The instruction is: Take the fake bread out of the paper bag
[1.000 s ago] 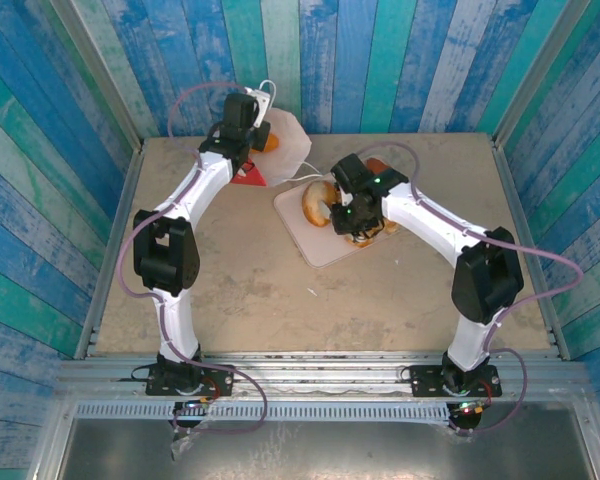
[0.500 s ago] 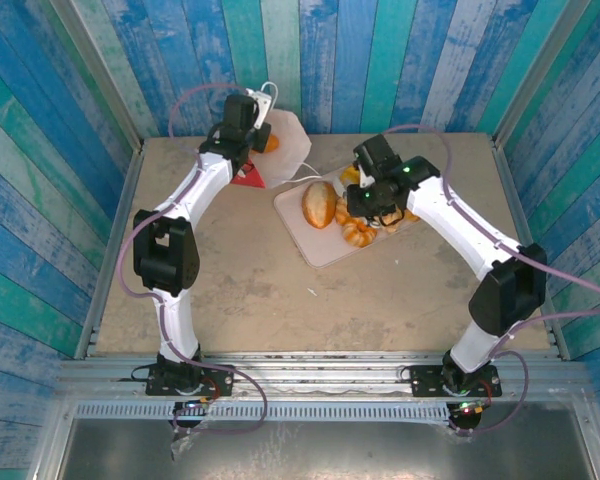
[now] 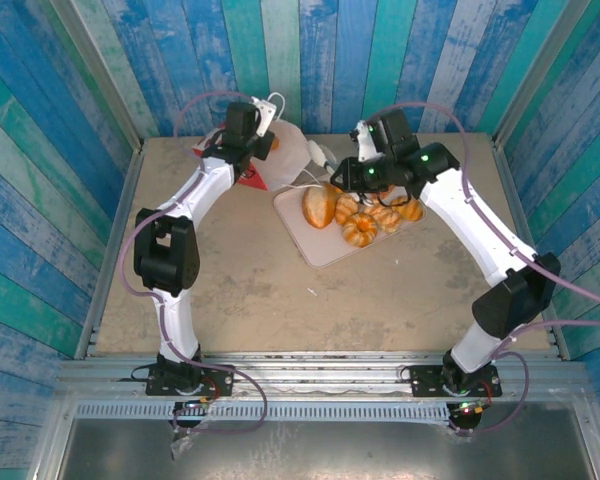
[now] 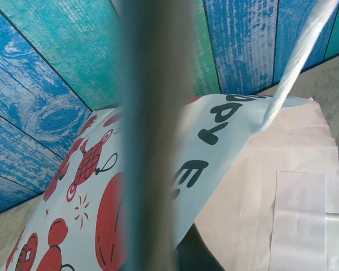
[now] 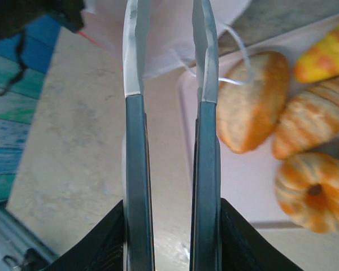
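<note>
Several pieces of the fake bread lie on the pale tray just to the right of the right gripper. Its fingers stand a narrow slot apart with nothing between them. The oval bun nearest them lies lengthwise, roughly along the line of the fingers. Straight ahead of the tips, close but not touching, is the white open mouth of the paper bag, a loop of white cord trailing out onto the tray. Deeper in, past the mouth and somewhat to the tips' left, an orange piece shows inside the bag; its long axis cannot be made out. Farthest from the right gripper, at the bag's raised end, the left gripper is clenched, seemingly on the bag itself, the printed panel pressed beside its finger in the left wrist view. By this layout the right arm is the free one, and its reach would run straight forward into the mouth.
</note>
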